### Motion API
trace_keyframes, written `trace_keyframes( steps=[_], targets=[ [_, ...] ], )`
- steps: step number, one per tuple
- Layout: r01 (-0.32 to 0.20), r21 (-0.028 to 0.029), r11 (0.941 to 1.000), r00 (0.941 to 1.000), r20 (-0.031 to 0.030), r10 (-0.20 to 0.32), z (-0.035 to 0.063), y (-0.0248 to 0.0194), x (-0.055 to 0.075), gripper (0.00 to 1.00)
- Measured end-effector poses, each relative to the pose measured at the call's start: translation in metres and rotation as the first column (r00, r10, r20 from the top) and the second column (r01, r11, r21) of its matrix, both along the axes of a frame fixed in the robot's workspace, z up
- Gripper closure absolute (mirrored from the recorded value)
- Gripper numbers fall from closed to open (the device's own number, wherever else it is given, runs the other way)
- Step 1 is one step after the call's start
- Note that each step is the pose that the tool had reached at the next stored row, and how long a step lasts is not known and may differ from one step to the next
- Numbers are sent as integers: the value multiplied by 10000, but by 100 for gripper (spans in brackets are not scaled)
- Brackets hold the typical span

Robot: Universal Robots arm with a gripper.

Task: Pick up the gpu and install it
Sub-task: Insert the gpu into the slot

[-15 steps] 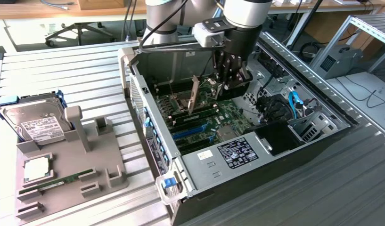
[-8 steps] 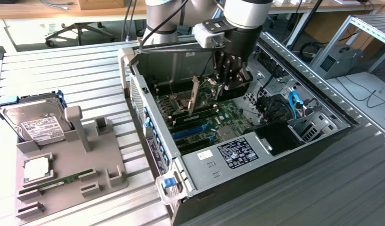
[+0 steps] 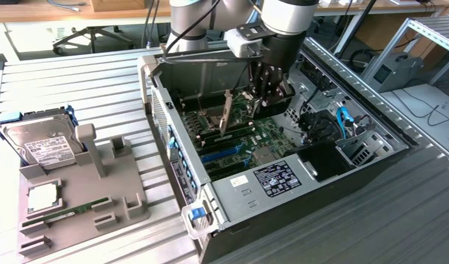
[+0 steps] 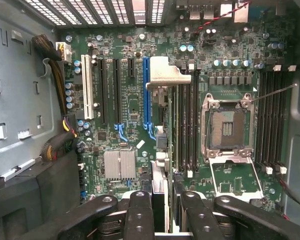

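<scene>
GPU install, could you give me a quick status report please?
Gripper shut on the gpu, card on edge. Card held over the motherboard inside the open case, near the blue slot. Nothing blocking the slot.

Claw grips the gpu edge-on above the motherboard

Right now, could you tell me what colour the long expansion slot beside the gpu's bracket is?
Blue. The expansion slot shows best in the wrist view, just beside the gpu's silver bracket.

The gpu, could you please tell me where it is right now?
In the exterior view, the gpu hangs on edge in the hand, inside the open computer case, just above the motherboard, with its silver bracket toward the view's left.
</scene>
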State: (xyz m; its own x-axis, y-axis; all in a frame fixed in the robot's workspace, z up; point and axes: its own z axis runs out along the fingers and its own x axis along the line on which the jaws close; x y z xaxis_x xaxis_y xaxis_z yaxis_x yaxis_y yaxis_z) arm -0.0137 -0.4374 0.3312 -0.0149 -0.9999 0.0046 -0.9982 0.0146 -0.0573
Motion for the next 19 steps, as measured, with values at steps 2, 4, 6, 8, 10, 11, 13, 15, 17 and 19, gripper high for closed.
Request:
trace_keyframes(
  steps=[2, 4, 6, 8, 10, 11, 13, 15, 17, 19],
  targets=[
    [0, -1, 10000, 10000, -1, 0, -3, -5, 0, 73],
    [-1, 0, 10000, 10000, 0, 1, -4, -8, -1, 73],
    [-2, 0, 10000, 10000, 0, 2, -5, -9, -4, 73],
    [0, 0, 10000, 10000, 0, 0, -6, -10, -8, 73],
    [0, -1, 10000, 10000, 0, 0, -6, -13, -23, 73],
    [0, 0, 10000, 10000, 3, 0, -6, -14, -42, 73],
    [0, 1, 10000, 10000, 8, 0, -8, -16, -66, 73],
    [114, -1, 9999, 9999, 7, -114, -16, -17, -71, 73],
    [401, -2, 9992, 9992, 7, -401, -23, -17, -71, 73],
    [515, 1, 9987, 9987, 7, -515, -24, -18, -73, 73]
  ],
)
